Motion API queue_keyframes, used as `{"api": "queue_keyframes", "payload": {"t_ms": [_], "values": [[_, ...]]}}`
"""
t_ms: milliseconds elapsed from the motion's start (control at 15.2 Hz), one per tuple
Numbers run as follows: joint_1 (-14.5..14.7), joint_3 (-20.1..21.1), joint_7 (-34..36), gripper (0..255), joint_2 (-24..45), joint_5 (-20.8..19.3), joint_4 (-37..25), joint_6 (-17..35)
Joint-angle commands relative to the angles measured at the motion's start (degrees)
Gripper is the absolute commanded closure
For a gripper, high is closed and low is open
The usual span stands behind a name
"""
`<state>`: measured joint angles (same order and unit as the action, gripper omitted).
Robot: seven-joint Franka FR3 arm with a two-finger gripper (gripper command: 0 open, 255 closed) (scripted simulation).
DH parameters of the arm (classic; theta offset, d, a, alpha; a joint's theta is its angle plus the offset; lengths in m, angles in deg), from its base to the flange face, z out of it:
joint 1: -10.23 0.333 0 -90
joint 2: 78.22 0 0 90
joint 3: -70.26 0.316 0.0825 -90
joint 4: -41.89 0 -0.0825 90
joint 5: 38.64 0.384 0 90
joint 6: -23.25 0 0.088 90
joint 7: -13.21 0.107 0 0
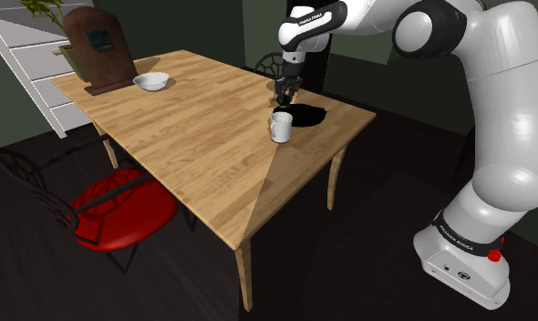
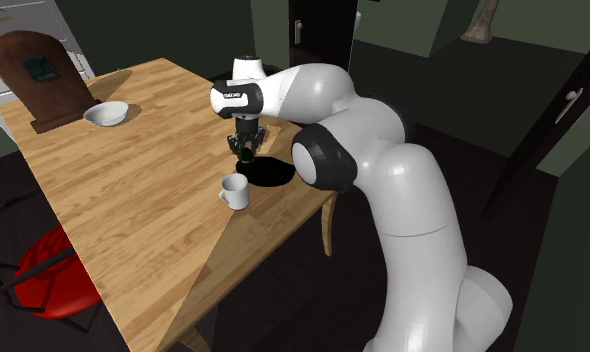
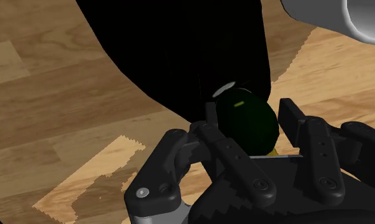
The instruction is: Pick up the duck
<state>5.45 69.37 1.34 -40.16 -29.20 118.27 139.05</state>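
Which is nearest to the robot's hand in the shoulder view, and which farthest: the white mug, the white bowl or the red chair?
1. Mug, on the table right beside the gripper, which is open around the dark duck's head.
2. Bowl, at the table's far left end.
3. Red chair, beside the table at lower left, farthest.

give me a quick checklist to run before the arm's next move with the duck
1. Duck between the jaws: ok. The dark green duck sits between them in the wrist view.
2. Jaws closed on it: not yet. A gap shows between the duck's head and the right jaw.
3. Grip centred on the duck: cannot tell. The jaws hide its lower part.
4. Duck clear of the table: cannot tell. Only a dark patch shows at its lower edge.
5. White mug out of the way: ok. It stands upright close by, apart from the jaws.
6. White bowl out of the way: ok. It sits far across the table.
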Motion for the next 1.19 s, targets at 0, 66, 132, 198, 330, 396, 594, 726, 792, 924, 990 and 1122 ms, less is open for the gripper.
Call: {"api": "queue_keyframes", "payload": {"t_ms": [0,66,132,198,330,396,594,726,792,924,990,1122], "values": [[0.0,0.0,0.01,255,0.05,0.01,0.03,-0.05],[0.0,0.0,0.01,255,0.04,0.01,0.06,-0.03],[0.0,0.0,0.01,255,0.04,0.01,0.06,-0.03],[0.0,0.0,0.03,255,0.13,0.01,-0.11,-0.1],[-0.01,-0.03,0.21,255,-0.38,-0.07,-0.82,-1.32],[-0.01,-0.04,0.3,255,-0.62,-0.11,-1.2,-1.93],[-0.03,-0.08,0.57,255,-1.22,-0.22,-2.53,-3.85],[-0.04,-0.1,0.76,255,-1.58,-0.29,-3.49,-5.16],[-0.05,-0.11,0.85,255,-1.73,-0.33,-4.01,-5.82],[-0.07,-0.13,1.04,255,-2.0,-0.4,-5.1,-7.18],[-0.08,-0.14,1.14,255,-2.12,-0.43,-5.69,-7.87],[-0.11,-0.15,1.33,255,-2.3,-0.49,-6.93,-9.28]]}}
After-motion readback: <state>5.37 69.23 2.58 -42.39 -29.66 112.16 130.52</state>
